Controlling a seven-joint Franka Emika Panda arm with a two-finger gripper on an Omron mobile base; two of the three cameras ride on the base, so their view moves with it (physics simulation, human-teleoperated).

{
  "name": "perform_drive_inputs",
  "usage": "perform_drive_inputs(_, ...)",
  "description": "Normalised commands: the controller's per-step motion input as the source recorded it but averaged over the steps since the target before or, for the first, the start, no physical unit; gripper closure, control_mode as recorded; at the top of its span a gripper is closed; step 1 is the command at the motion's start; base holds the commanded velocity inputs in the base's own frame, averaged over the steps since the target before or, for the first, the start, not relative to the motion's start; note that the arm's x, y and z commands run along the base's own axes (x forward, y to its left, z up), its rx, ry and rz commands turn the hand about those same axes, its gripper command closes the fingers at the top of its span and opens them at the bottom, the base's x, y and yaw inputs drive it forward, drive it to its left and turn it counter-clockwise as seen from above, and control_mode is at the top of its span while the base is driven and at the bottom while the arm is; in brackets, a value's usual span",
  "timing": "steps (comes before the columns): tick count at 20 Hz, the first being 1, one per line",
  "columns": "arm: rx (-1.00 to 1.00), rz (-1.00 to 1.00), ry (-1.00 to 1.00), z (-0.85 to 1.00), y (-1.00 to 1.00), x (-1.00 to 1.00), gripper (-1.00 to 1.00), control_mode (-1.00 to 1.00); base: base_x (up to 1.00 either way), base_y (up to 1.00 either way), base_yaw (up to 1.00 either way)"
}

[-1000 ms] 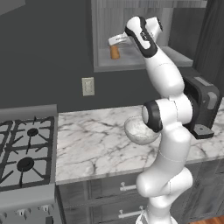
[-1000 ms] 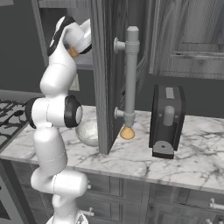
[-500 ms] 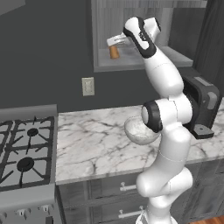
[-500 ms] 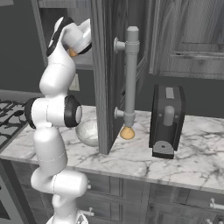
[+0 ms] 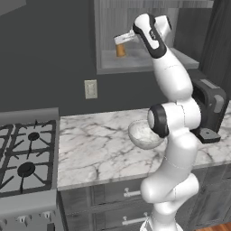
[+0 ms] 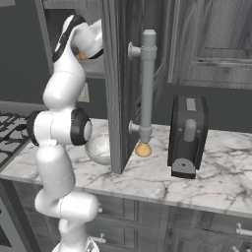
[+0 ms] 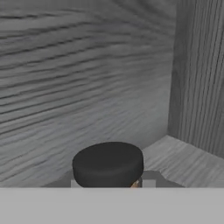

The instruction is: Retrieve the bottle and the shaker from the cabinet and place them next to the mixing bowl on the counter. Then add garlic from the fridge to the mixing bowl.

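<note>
Shaker (image 5: 120, 48) stood upright near the cabinet's (image 5: 101, 40) left wall, directly between my gripper's (image 5: 119, 39) fingers; they looked clamped on its sides, so I judged lifting straight out came next.

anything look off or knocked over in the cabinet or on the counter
Nothing stands out. The shaker is held upright just above the cabinet shelf with the gripper at its cap. The mixing bowl sits upright on the counter, with no spill. The bottle rests on the counter beside the open door, its neck hidden.
</note>
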Motion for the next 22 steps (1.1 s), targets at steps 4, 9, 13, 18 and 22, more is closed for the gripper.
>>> perform_drive_inputs(4,0.04,-0.1,-0.19,0.14,-0.45,-0.59,1.0,-1.0,0.0,0.0,0.0)
perform_drive_inputs(9,0.03,-0.18,-0.25,0.0,-0.44,-0.68,1.0,-1.0,0.0,0.0,0.0)
perform_drive_inputs(13,0.04,-0.28,-0.2,0.19,-0.2,-0.73,1.0,-1.0,0.0,0.0,0.0)
perform_drive_inputs(18,0.0,-0.4,-0.11,0.27,0.0,-0.73,1.0,-1.0,0.0,0.0,0.0)
perform_drive_inputs(22,0.0,-0.47,-0.07,0.13,0.0,-0.68,1.0,-1.0,0.0,0.0,0.0)
